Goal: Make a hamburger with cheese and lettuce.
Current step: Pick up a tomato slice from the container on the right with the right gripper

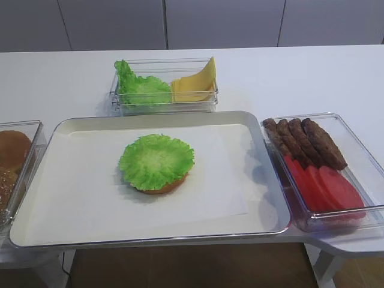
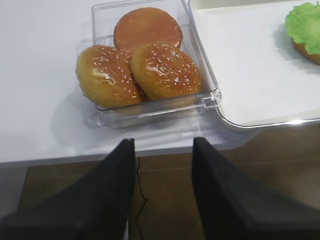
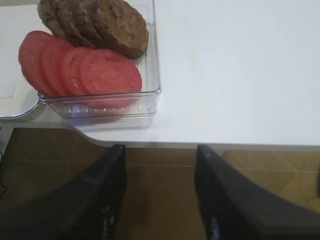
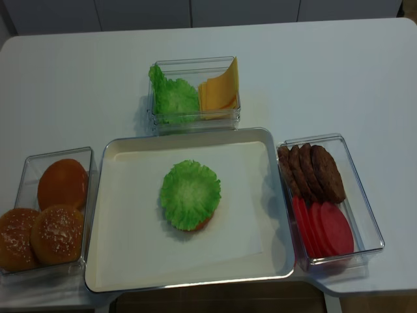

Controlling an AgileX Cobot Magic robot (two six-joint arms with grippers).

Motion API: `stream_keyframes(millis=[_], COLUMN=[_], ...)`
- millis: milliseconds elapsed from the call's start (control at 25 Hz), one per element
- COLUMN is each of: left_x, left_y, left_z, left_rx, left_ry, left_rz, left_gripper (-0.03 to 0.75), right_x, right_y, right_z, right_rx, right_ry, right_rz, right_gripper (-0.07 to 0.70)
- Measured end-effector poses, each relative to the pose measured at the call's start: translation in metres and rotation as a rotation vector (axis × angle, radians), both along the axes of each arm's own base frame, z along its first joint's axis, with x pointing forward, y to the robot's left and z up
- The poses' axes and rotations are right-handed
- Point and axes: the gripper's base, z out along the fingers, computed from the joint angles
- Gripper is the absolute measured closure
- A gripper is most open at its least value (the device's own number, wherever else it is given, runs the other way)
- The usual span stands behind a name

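- Scanning from the left of the tray (image 4: 104, 261), I find the bun bin (image 2: 100, 117), holding two seeded tops and one bare half.
- My left gripper (image 2: 162, 150) hangs off the table's front edge, just this side of that bin; its jaws stand well apart with nothing between them.
- On the tray's paper, about mid-tray, sits the hamburger (image 4: 190, 195): a bun half with one ruffled leaf on top, no cheese on it yet.
- Behind the tray, at its far edge, a clear bin holds the spare lettuce (image 4: 172, 98) on the left side and the cheese (image 4: 220, 92) on the right, the slices leaning up against the bin's right wall.
- Right of the tray is the bin of dark patties (image 4: 311, 169) and red slices (image 4: 324, 228).
- My right gripper (image 3: 160, 152) hovers off the front edge near that bin's corner, jaws parted wide and holding nothing.
- Cheese is the next layer, I judge. It lies well beyond both claws, across the tray, slightly right of the tray's middle, so the right arm looks a little nearer. The slices stand tilted, so I would approach their upper edge.
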Motion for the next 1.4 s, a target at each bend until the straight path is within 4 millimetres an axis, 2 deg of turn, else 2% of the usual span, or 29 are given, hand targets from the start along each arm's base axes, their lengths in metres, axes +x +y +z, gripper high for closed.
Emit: stream_keyframes(millis=[1400], left_x=[0.0], left_y=[0.0], left_z=[0.0], left_rx=[0.0], left_ry=[0.0], left_rz=[0.0], left_gripper=[0.428], right_x=[-0.0003], right_y=[0.0018], right_z=[0.0], right_rx=[0.019], right_ry=[0.003], right_rz=[0.011], right_gripper=[0.288])
